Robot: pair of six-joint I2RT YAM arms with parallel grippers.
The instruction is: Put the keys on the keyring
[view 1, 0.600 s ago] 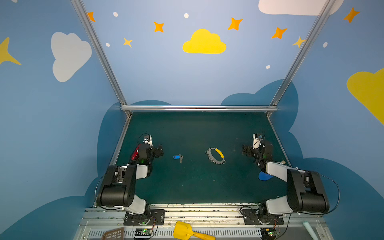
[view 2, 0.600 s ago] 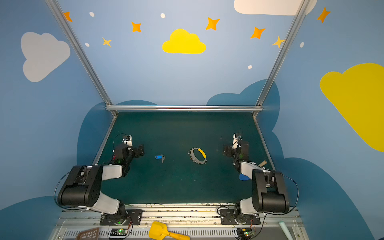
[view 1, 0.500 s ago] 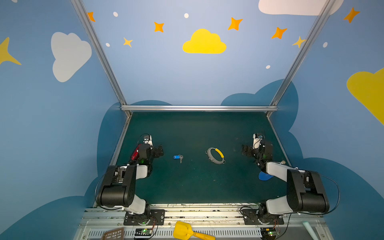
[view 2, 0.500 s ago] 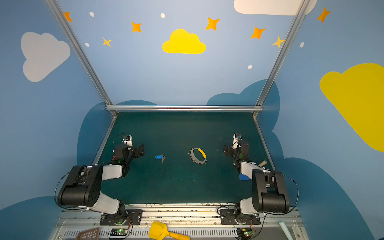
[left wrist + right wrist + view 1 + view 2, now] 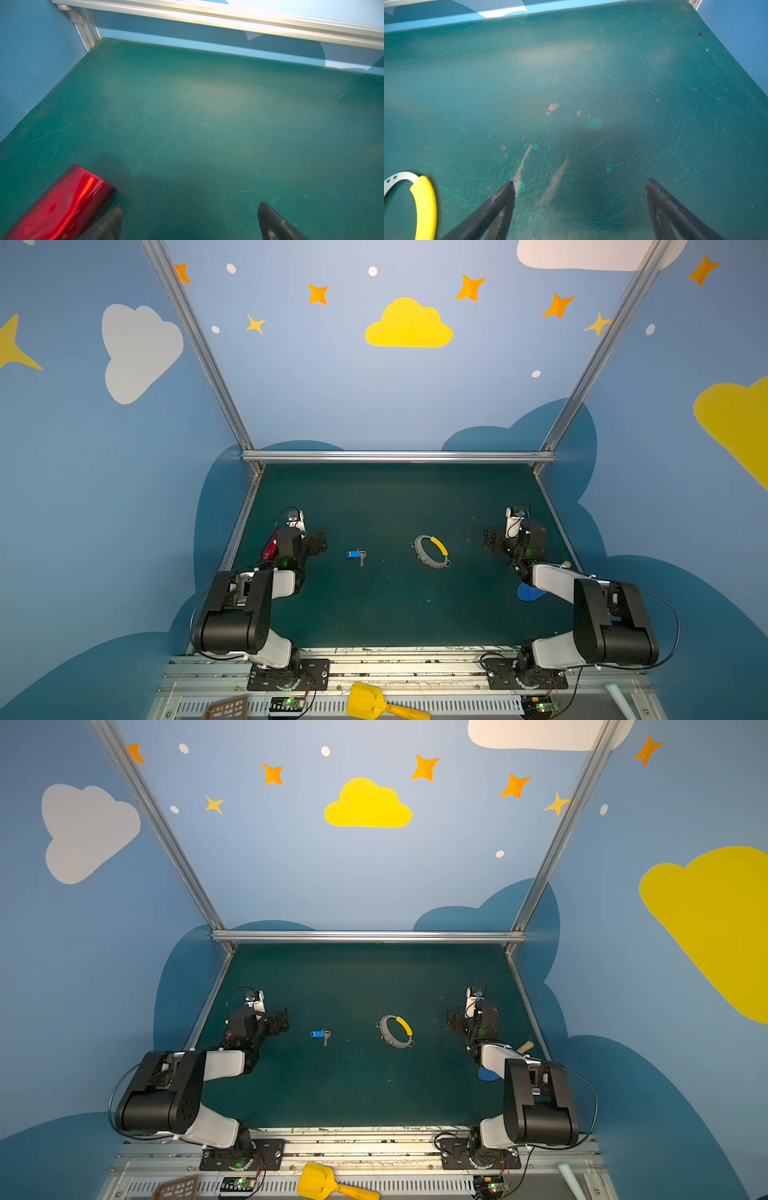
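Two task pieces lie apart on the green mat (image 5: 386,605), and no tool touches either one. In both top views the keys (image 5: 356,555) sit left of centre and the keyring (image 5: 432,551) right of centre, with bare mat between them. The keys' blue tag runs left to right across the frame, its free end toward my left gripper (image 5: 318,541), while the silver key at its right end points down toward the lower edge. The keyring lies flat, its yellow arc at the hoop's upper right and its small metal loop at the lower right. Both tools stand spread wide and hold nothing. In the left wrist view the fingertips (image 5: 270,220) frame bare mat beside a red object (image 5: 62,203). My right gripper (image 5: 579,191) sits near the keyring's yellow arc, apart from it.
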